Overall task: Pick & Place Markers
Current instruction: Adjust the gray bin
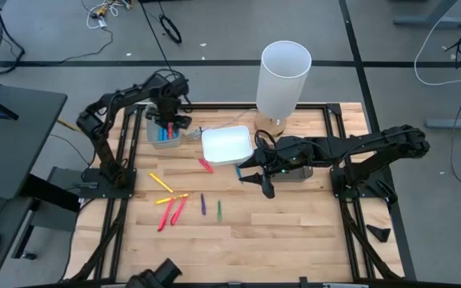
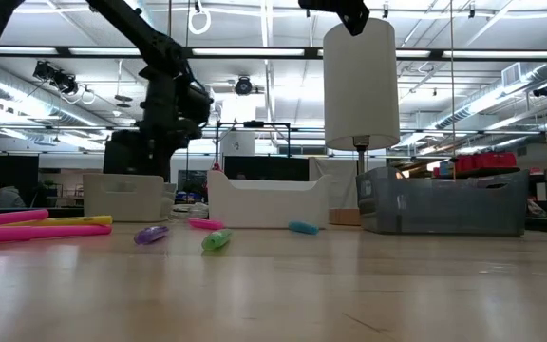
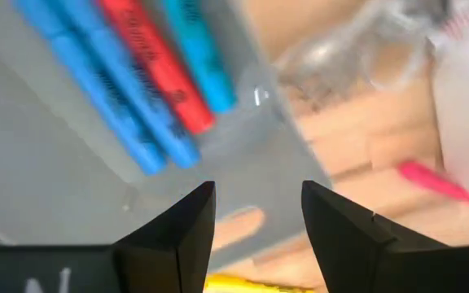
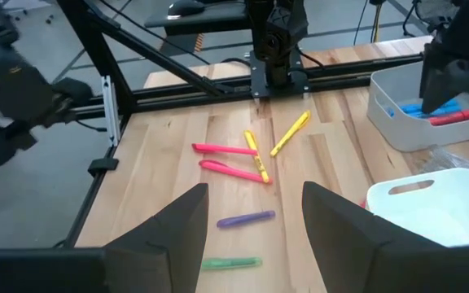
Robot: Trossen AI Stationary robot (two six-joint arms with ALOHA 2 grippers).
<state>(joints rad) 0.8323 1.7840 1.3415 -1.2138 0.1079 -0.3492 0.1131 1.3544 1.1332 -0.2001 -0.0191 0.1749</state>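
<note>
Several markers lie loose on the wooden table: yellow [image 1: 160,182], pink [image 1: 165,214], purple [image 1: 202,204], green [image 1: 219,210], and a red one [image 1: 206,165] beside the white tray [image 1: 226,146]. The grey tray [image 1: 164,136] at the far left holds blue markers [image 3: 108,98] and a red marker [image 3: 157,65]. My left gripper [image 3: 257,220] hangs open over this tray's edge, pointing down, nothing between its fingers. My right gripper [image 4: 255,228] hovers open near the white tray [image 4: 438,203], above the table, looking toward the loose markers [image 4: 255,159].
A tall white cylinder [image 1: 285,76] stands at the far edge behind the white tray. A dark grey crate [image 2: 440,201] sits at the right under my right arm. Black frame rails [image 1: 118,232] run along the table's sides. Bare wood lies toward the near edge.
</note>
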